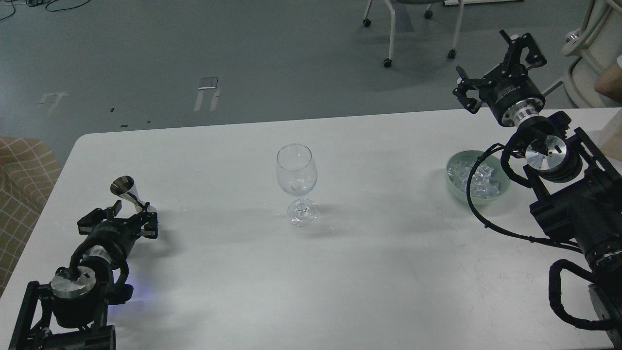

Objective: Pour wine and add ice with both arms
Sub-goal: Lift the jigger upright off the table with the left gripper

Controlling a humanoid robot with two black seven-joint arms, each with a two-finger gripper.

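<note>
An empty wine glass point(297, 182) stands upright at the middle of the white table point(379, 262). A silver jigger point(127, 192) stands upright at the left. My left gripper point(127, 218) is open just in front of the jigger's base, with a finger on each side of it. A pale green bowl point(460, 196) at the right holds several clear ice cubes point(482, 181); a black cable of my right arm crosses in front of it. My right gripper point(493, 68) is open and empty, raised above the table's far edge, beyond the bowl.
A checked sofa point(22, 194) stands by the table's left edge. Wheeled chairs point(413, 29) are on the grey floor behind. A white frame point(590, 48) and a person's bare arm point(610, 80) are at the far right.
</note>
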